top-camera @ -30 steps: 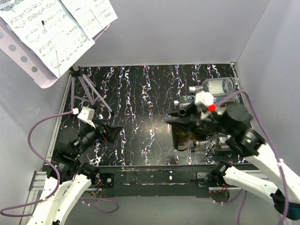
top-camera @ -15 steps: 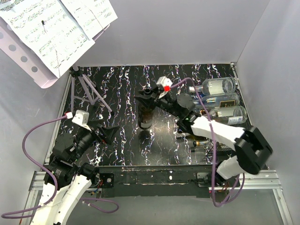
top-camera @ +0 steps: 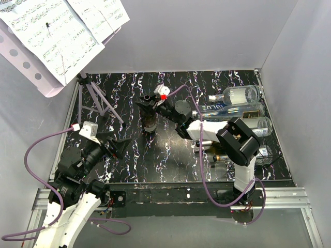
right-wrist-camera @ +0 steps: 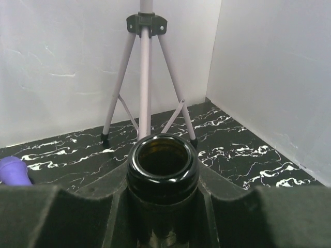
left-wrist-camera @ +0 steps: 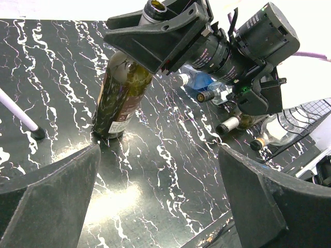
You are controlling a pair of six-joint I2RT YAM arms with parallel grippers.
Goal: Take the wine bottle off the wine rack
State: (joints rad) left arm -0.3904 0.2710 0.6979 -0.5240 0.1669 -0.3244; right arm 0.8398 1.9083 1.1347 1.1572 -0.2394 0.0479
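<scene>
Right gripper [right-wrist-camera: 163, 192] pinches the wine bottle [left-wrist-camera: 120, 95] by its neck; the empty, wide-open left gripper [left-wrist-camera: 158, 155] sees its label [left-wrist-camera: 118, 125] best.

Up top: parked high above the near edge, looking steeply down over the whole table [top-camera: 170, 155]. Left wrist: sitting well above the table, facing across at the wine bottle [left-wrist-camera: 116, 98] from fairly close. Right wrist: point-blank over that bottle's mouth, aimed at the music stand [right-wrist-camera: 145, 77] legs. Same bottle in all three.

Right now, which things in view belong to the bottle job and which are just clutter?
Job: wine bottle, neck in the right jaws; wine rack.
Lying about: music stand, sheet music, clear bottles on the right.
</scene>
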